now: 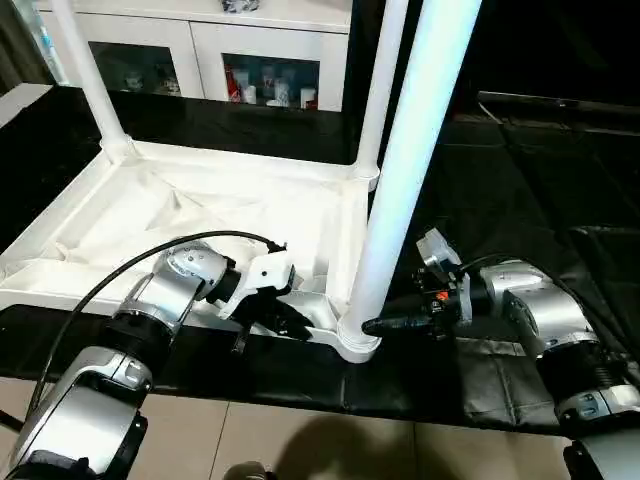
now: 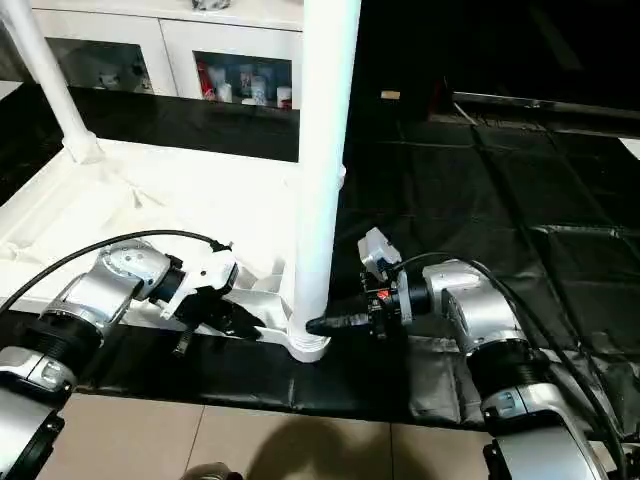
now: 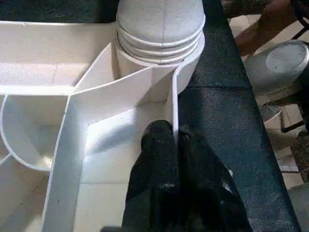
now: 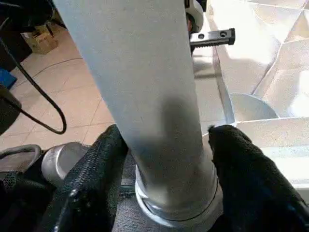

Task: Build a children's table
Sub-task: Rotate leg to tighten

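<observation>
The table top (image 1: 200,215) lay upside down, ribbed underside up, on a black mat (image 1: 520,190) that covered the low platform, its near rim close to the mat's front edge above the tiled floor (image 1: 300,440). Three legs stood upright in its round corner sockets: the near leg (image 1: 410,170) in the near right socket (image 1: 358,340), a second leg (image 1: 385,80) in the far right corner, and a third leg (image 1: 90,75) in the far left corner. Behind the mat stood a white cabinet (image 1: 200,45) whose glass doors showed small bottles and jars on its shelves. The right gripper (image 4: 164,159) was level with the base of the near leg, just above the socket, one black finger on each side of the tube; its fingers (image 4: 241,179) were spread to about the leg's width and lay against or just beside the tube, and a firm clamp could not be confirmed. The left gripper (image 3: 175,140) was clenched, its two fingers pinching the thin upright side wall of the table top, one finger inside the rim and one outside, a little way along the near edge from the occupied socket. A black cable (image 1: 130,265) arched over the left forearm toward the wrist.
</observation>
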